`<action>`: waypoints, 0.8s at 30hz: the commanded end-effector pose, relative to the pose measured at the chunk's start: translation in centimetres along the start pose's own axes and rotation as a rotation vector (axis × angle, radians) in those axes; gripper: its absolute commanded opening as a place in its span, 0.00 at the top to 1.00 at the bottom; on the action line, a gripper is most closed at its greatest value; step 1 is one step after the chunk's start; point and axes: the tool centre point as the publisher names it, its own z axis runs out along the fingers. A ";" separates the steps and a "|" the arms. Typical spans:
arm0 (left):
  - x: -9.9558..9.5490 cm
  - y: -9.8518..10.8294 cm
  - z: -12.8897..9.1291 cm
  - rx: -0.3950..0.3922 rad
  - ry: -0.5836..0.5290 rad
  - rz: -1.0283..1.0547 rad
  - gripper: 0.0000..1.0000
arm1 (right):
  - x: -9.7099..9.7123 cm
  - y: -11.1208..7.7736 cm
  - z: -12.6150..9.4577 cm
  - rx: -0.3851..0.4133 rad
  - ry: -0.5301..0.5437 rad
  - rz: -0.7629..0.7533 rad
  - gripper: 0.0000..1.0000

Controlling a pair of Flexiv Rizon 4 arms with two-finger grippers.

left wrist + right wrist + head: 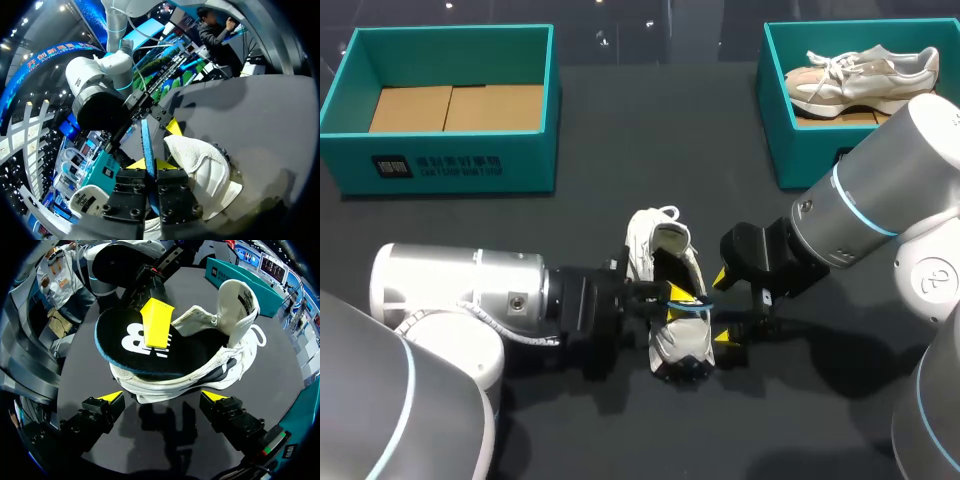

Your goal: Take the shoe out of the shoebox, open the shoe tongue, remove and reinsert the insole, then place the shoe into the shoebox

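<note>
From my seat I have the shoe (660, 255) out on the dark table (620, 140), roughly in the middle and well nearer than both boxes. It is a white trainer with a dark lining, and its opening faces up.

My left gripper (678, 300) comes in from the left and its fingers are pressed together on the insole (692, 310). In the left wrist view the insole's blue edge (146, 140) runs straight up between the two yellow tips of that gripper (151, 164), pinched from both sides, with the shoe (200, 160) just beside them. From the right wrist view the insole (127, 347) is black on top with a blue rim. It is held tilted, one end raised above the shoe (220, 365) and the other reaching down into the opening, with one yellow finger (157, 322) of the left gripper pressed on its top face (the finger beneath is hidden).

My right gripper (724, 308) sits just to the right of the shoe with its jaws wide apart and nothing in them. In its own view the gripper (164, 396) faces the shoe's side, and neither tip appears to touch it.

At the far left stands the left shoebox (450, 165), showing only its cardboard floor. The right shoebox (775, 130), at the far right, holds a second shoe (865, 80).
</note>
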 end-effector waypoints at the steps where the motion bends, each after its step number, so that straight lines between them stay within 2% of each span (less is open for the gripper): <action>1: 0.6 0.4 0.9 -0.028 0.007 0.046 1.00 | 0.1 0.0 0.1 -0.001 -0.002 0.000 0.00; 7: 1.3 2.5 1.3 -0.078 -0.003 0.113 1.00 | 0.1 0.0 0.1 -0.001 -0.002 0.000 0.00; 14: 0.9 4.7 1.3 -0.141 -0.037 0.176 1.00 | 0.1 0.0 0.1 -0.001 -0.002 0.000 0.00; 17: 0.7 5.2 1.2 -0.139 -0.046 0.154 1.00 | 0.1 0.0 0.1 -0.001 -0.002 0.000 0.00; 20: 0.3 4.7 0.8 -0.105 -0.053 0.100 1.00 | 0.1 0.0 0.1 -0.001 -0.002 0.000 0.00; 21: 0.2 4.4 0.7 -0.100 -0.054 0.093 0.97 | 0.1 0.0 0.1 -0.001 -0.002 0.000 0.00; 22: 0.2 4.1 0.6 -0.088 -0.053 0.076 0.84 | 0.1 0.0 0.1 -0.001 -0.002 0.000 0.00; 24: 0.1 3.5 0.3 -0.064 -0.051 0.048 0.64 | 0.1 0.0 0.1 -0.001 -0.002 0.000 0.00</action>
